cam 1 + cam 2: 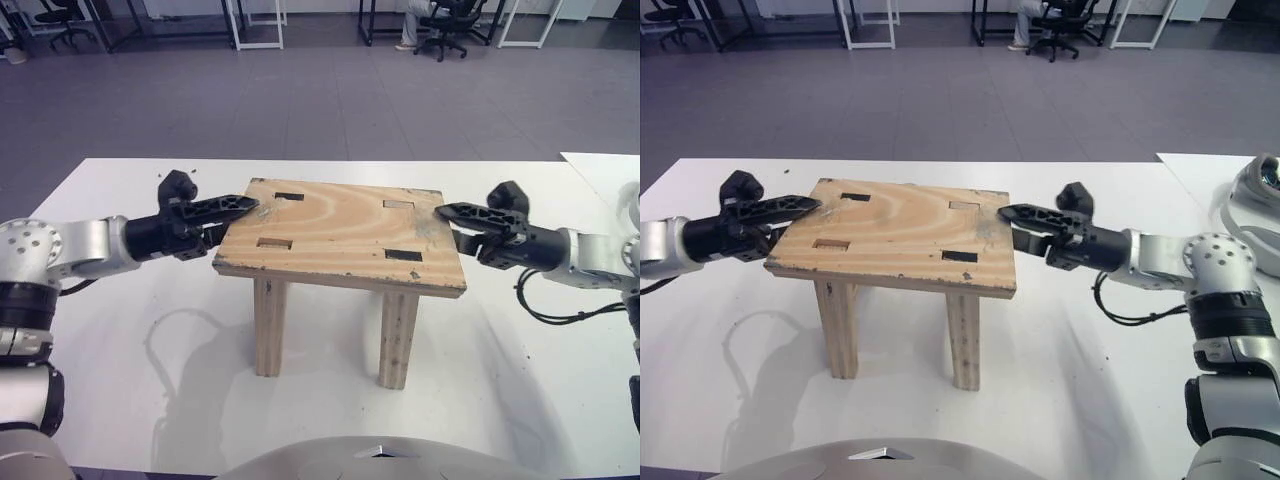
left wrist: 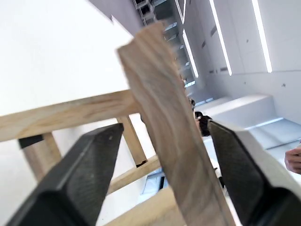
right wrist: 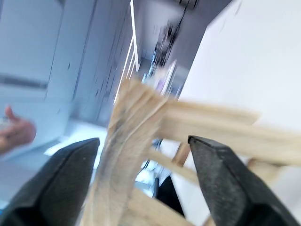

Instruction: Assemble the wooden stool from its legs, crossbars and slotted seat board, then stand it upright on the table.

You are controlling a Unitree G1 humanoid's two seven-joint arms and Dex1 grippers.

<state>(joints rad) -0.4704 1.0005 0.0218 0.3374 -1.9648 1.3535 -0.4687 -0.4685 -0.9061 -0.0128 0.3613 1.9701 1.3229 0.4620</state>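
- Wooden stool (image 1: 396,340) stands upright, mid white table (image 1: 120,330).
- Left gripper (image 1: 238,218) is spread, straddling the seat board (image 1: 335,225) at its left edge, gaps showing.
- Right gripper (image 1: 452,228) is spread likewise around the right edge.

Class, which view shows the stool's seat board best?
The left eye view: the whole seat board, four slots, from above. The right eye view matches it; both wrist views give its edge close up.
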